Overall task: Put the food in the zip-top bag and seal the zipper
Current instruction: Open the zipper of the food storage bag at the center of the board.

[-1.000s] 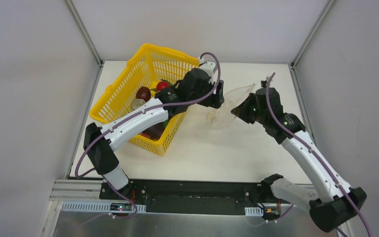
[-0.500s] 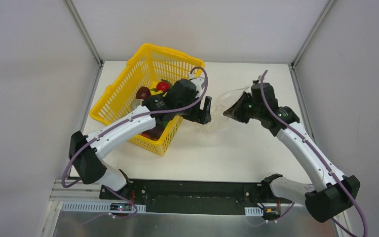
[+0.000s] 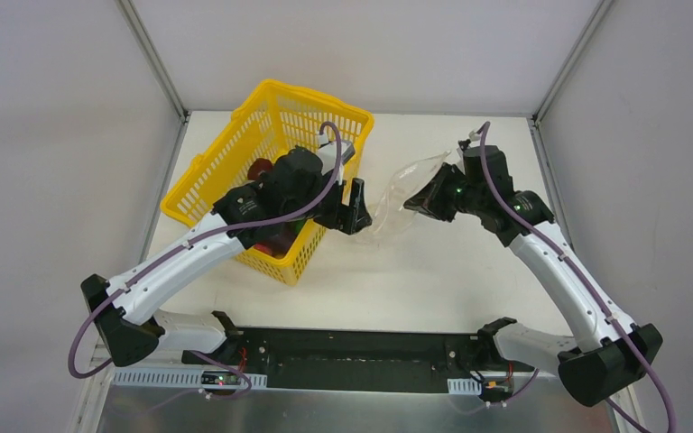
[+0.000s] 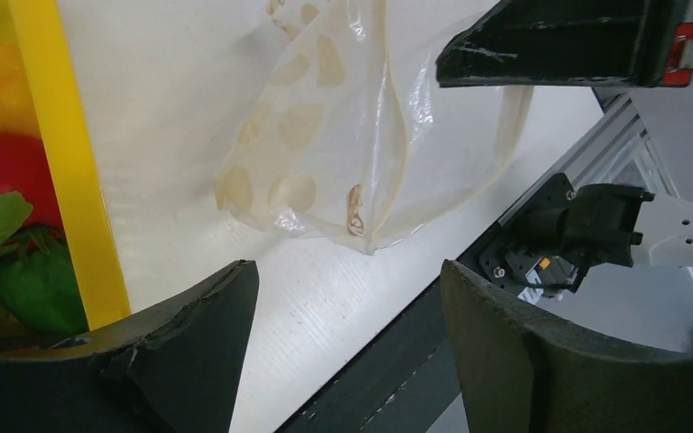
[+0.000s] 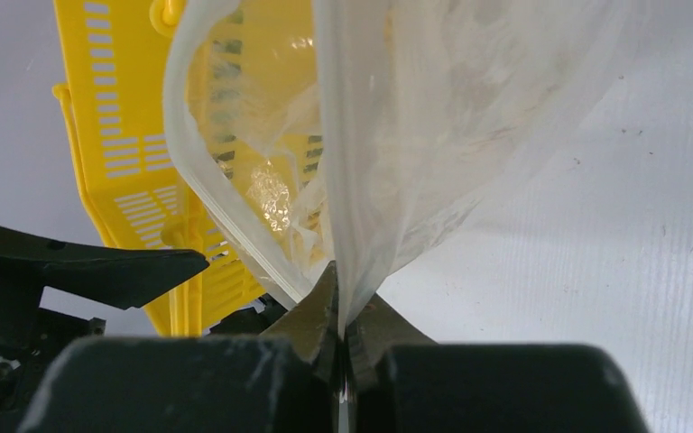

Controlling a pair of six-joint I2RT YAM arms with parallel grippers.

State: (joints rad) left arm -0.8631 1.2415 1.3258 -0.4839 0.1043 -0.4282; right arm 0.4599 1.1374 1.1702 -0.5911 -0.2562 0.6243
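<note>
One zip-top bag (image 3: 395,200), seen from above, hangs just right of the yellow basket (image 3: 240,117); the left wrist view shows the left gripper (image 4: 347,271) spread wide and empty near the basket's food (image 4: 0,167); the right wrist view shows the right gripper (image 5: 343,298) clamped on the bag's mouth edge by the zipper (image 5: 185,176).

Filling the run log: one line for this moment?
right gripper: shut on zip-top bag | left gripper: open, empty | food: in basket

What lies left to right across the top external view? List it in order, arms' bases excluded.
yellow basket → left gripper, open → zip-top bag → right gripper, pinching the bag's edge.
</note>
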